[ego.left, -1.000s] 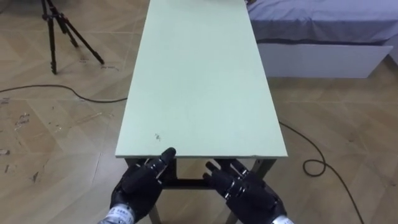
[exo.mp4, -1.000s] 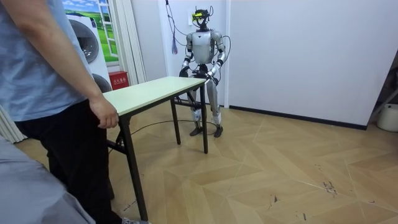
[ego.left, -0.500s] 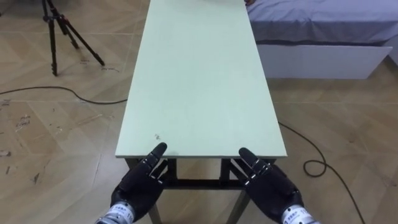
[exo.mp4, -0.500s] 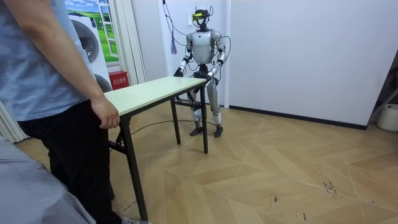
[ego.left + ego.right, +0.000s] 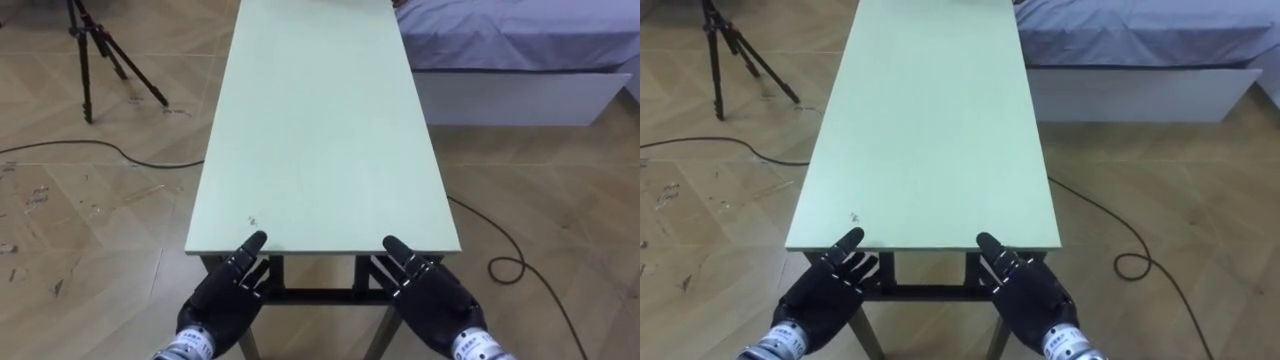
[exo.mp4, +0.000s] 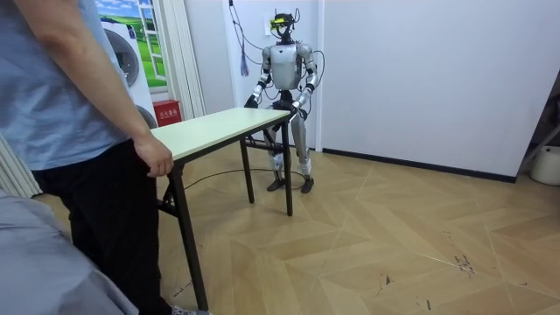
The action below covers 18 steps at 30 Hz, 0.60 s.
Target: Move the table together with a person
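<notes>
Left eye view
Bench: a long pale green bench (image 5: 320,130) was seen running away from the robot, its short near edge just ahead of both hands.
Left hand: the left hand (image 5: 225,300) was held at the left part of the near edge, fingers straight and spread, pointing under the top, with the thumb tip raised against the edge.
Right hand: the right hand (image 5: 435,300) was held at the right part of the same edge in the same way, fingers straight and spread, nothing pinched.
Contact: whether the fingers pressed the underside could not be told.
Floor: a black tripod (image 5: 100,50) was seen to the left of the bench, and a dark cable (image 5: 60,145) lay across the wooden floor (image 5: 90,220).
Bed: a bed (image 5: 510,40) with grey bedding was seen to the right of the far end.

Room view
Robot: it was seen standing upright at the far end of the bench, close to a white wall (image 6: 420,70), both arms lowered to the edge.
Person: a person (image 6: 61,114) was seen in the foreground at the near end.
Person's hand: the person's hand (image 6: 156,161) was curled at the near corner of the top.
Behind: a washing machine (image 6: 118,52) and a red box (image 6: 166,112) were seen on the room view's left.

Right eye view
Frame: the dark frame (image 5: 925,292) under the top was seen between the two spread hands.
</notes>
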Available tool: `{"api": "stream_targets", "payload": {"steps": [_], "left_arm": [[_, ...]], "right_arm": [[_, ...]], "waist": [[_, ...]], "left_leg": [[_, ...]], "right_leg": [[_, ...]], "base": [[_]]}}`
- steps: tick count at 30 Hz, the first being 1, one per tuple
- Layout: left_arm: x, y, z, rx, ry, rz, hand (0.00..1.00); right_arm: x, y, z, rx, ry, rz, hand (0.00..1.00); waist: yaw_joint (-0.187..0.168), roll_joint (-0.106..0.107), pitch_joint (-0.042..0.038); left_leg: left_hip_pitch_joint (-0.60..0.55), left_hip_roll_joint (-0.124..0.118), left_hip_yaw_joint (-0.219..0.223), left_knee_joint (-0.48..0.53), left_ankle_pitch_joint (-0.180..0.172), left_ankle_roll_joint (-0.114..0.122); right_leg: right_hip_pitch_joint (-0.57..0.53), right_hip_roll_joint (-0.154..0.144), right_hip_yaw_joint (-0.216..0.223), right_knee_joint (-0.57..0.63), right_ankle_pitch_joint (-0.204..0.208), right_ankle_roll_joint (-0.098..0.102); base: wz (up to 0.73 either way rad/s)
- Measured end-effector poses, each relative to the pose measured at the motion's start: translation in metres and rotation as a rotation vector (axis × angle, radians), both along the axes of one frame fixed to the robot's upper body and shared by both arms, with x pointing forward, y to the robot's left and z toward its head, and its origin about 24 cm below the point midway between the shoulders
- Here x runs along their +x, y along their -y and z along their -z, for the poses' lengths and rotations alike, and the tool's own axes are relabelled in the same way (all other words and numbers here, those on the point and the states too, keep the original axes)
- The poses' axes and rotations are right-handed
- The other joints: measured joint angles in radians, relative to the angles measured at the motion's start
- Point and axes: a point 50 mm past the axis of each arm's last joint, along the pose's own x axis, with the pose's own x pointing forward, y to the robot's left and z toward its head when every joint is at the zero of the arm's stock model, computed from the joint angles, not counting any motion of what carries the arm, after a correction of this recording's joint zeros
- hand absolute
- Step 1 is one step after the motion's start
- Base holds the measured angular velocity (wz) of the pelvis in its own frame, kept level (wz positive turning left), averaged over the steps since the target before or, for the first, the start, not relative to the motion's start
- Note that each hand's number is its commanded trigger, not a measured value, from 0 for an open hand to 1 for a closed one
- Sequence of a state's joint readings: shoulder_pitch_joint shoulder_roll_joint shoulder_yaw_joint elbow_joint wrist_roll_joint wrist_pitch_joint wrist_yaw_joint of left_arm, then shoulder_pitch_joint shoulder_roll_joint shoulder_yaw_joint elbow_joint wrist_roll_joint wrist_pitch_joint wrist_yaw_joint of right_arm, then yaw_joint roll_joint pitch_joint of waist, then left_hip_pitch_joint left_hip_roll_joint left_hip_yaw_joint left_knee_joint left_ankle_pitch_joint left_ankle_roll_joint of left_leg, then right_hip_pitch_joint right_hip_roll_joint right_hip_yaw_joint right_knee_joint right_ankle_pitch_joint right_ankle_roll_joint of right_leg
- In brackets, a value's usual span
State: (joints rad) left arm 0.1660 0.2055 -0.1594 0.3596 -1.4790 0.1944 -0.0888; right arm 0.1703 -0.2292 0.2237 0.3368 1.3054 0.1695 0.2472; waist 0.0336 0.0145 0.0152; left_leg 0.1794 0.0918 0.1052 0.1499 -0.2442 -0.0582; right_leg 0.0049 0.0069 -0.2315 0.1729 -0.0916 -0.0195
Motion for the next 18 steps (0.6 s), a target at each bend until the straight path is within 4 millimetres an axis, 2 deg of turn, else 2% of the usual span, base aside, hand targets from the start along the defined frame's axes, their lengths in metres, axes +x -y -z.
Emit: {"api": "stream_targets", "payload": {"steps": [9, 18], "left_arm": [[0.007, 0.003, -0.003, -0.031, -0.017, -0.015, 0.00], [0.018, 0.008, -0.013, -0.110, 0.032, -0.105, 0.00]], "right_arm": [[0.005, -0.002, -0.003, 0.039, -0.017, 0.024, 0.00], [0.014, -0.014, -0.007, 0.168, -0.011, 0.105, 0.00]], "waist": [[0.000, 0.007, -0.0021], [0.000, 0.005, -0.0024]], "left_leg": [[-0.002, 0.000, 0.003, 0.001, 0.000, 0.000], [-0.036, 0.000, 0.006, 0.013, 0.000, 0.000]], "right_leg": [[-0.003, -0.001, -0.003, 0.002, 0.001, -0.002], [-0.046, -0.003, 0.004, 0.020, 0.006, -0.009]], "base": [[0.00], [-0.04]]}}
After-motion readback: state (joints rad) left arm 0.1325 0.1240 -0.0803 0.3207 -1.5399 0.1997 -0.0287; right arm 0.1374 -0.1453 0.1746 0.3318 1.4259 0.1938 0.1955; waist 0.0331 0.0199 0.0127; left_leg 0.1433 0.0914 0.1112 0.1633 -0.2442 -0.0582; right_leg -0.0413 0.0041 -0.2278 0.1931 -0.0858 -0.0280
